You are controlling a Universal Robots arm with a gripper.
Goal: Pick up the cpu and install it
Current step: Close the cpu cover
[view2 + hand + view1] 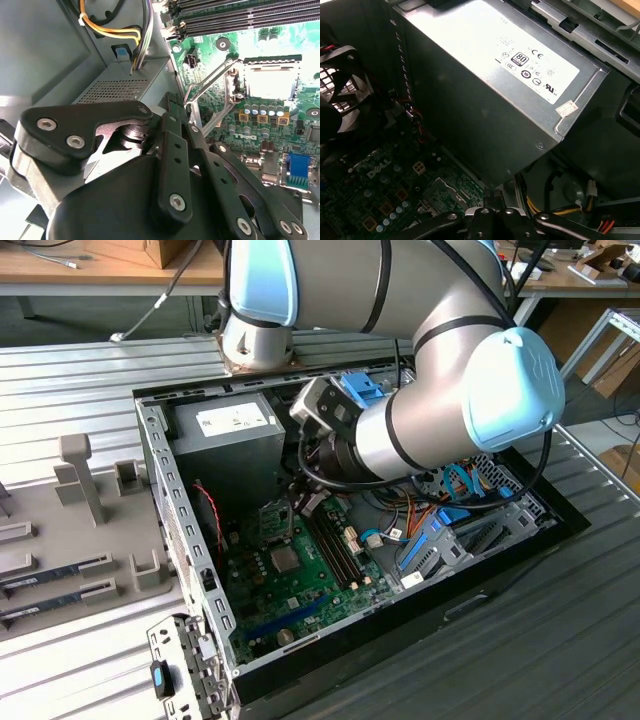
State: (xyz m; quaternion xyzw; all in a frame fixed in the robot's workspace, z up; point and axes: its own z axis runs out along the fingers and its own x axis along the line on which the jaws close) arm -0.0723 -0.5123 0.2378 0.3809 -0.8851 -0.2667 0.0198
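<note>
Silvery-grey and square, the cpu lies flat in the socket of the green circuit board on the floor of the open computer case, just beside the black memory slots. In the second wrist view it appears as a bright square within the socket frame, and the wire lever stands raised and tilted beside it. The arm reaches down into the case from the exterior view's right. Its gripper hangs low between the grey power-supply box and the socket, near the cpu but apart from it. In both wrist views the black fingers meet at their tips, clenched with nothing seen between them. The first wrist view shows the white label on the box's broad face, a black fan at the case wall, and yellow and black wires next to the box. Outside the case, at the exterior view's left, a grey fixture plate carries long thin memory sticks. Case and plate rest on a ribbed metal table.
</note>
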